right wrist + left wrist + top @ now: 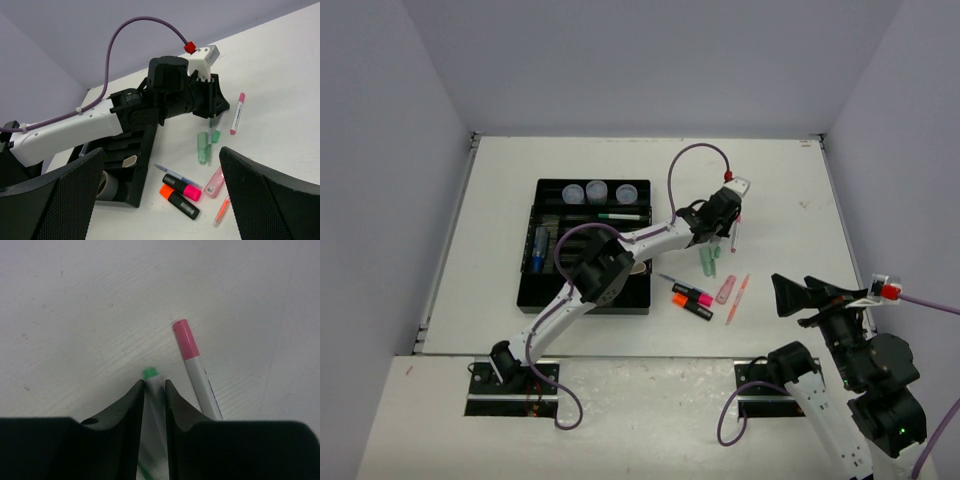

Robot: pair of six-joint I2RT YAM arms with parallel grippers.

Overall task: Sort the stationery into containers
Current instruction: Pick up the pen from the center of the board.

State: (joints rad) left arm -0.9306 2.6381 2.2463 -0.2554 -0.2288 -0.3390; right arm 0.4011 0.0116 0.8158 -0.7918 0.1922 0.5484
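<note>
white table (770, 180) stretches ahead of the left gripper (154, 382), right of the tray (528, 262). its fingers (129, 407) clamp a green-capped pen (150, 373) beside a pink-capped pen (186, 340); the right gripper (798, 297) gapes wide.

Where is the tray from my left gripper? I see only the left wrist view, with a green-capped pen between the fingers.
Observer: In the top view, the black tray lies on the robot's left of the left gripper.
Operator: Does any slot hold a pen?
Observer: Yes, one thin pen lies in a narrow slot beside the row of three tubs.
Operator: Is the other arm in my way?
Observer: No, the right gripper is open and empty, apart from all items.
</note>
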